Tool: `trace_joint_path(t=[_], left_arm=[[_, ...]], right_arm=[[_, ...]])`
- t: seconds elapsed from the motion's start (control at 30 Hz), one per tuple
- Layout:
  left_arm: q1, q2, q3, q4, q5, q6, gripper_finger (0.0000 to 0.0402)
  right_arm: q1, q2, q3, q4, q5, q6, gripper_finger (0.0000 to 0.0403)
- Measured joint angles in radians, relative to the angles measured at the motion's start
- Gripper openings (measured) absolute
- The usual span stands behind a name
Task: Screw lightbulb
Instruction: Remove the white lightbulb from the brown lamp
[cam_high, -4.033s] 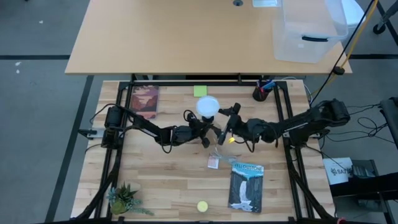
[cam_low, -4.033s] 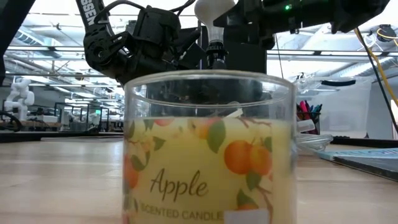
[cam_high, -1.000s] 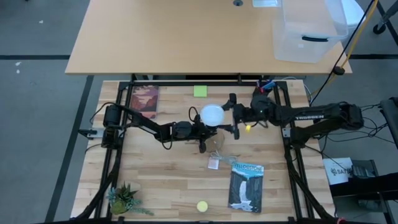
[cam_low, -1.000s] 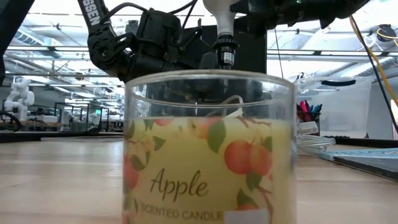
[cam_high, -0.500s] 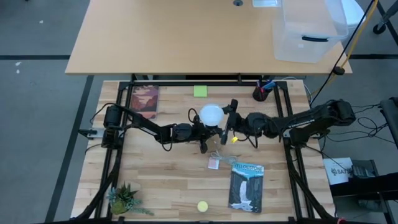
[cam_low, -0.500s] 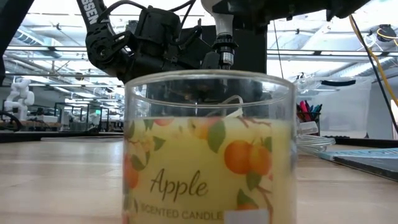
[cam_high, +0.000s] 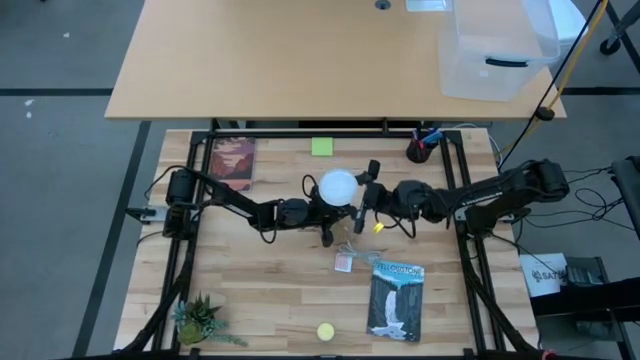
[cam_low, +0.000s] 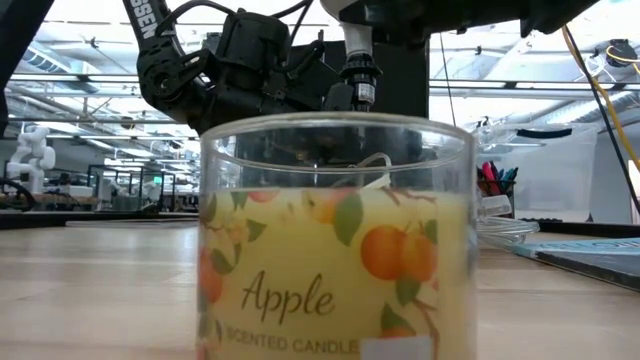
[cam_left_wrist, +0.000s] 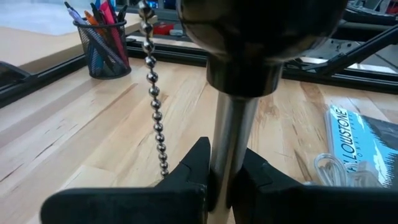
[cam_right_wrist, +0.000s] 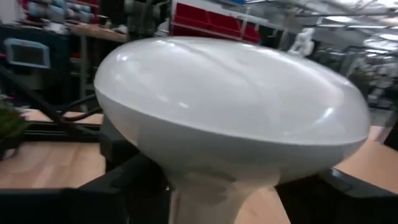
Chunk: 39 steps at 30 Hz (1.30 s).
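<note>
The white lightbulb stands upright at the table's middle, its grey screw neck in the top of a dark socket. A silver rod runs down from the socket, and a bead chain hangs beside it. My left gripper reaches in from the table's left and is shut on the rod. My right gripper comes level from the right, open. Its dark fingers stand on either side of the bulb's neck; whether they touch it I cannot tell. My left gripper pinches the silver rod below the socket between its two fingers. The fingers come nearly level from the table's left, tipped slightly down, and lie across the rod. The rod stands upright with the socket and bulb above the fingers; its lower end is hidden.
A glass candle jar stands close before the low camera and hides the table's middle; from above it is the yellow disc. Books, a pen cup, a plant and a small packet lie around.
My right arm has barely moved, and its gripper has gone up a little, still beside the bulb. The bulb, the socket and my left gripper have moved a little toward the table's near side.
</note>
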Motion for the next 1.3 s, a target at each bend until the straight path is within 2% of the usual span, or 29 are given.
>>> trace_joint_path(t=[0.27, 0.77, 0.97, 1.17, 1.3], left_arm=[[-0.002, 0.0, -0.002, 0.0, 0.031, 0.006, 0.003], [0.0, 0.0, -0.001, 0.002, 0.218, 0.053, 0.003], [0.0, 0.0, 0.0, 0.003, 0.276, 0.066, 0.003], [0.0, 0.0, 0.0, 0.003, 0.298, 0.071, 0.003], [0.0, 0.0, 0.0, 0.003, 0.298, 0.07, 0.003]], right_arm=[[-0.055, -0.006, 0.0, -0.042, -0.144, -0.011, 0.0233], [-0.227, -0.028, 0.003, -0.129, -0.615, -0.091, 0.0221], [-0.276, -0.031, 0.003, -0.134, -0.75, -0.099, 0.0221], [-0.285, -0.03, 0.002, -0.12, -0.783, -0.048, 0.0221], [-0.283, -0.041, 0.002, -0.118, -0.769, -0.013, 0.0242]])
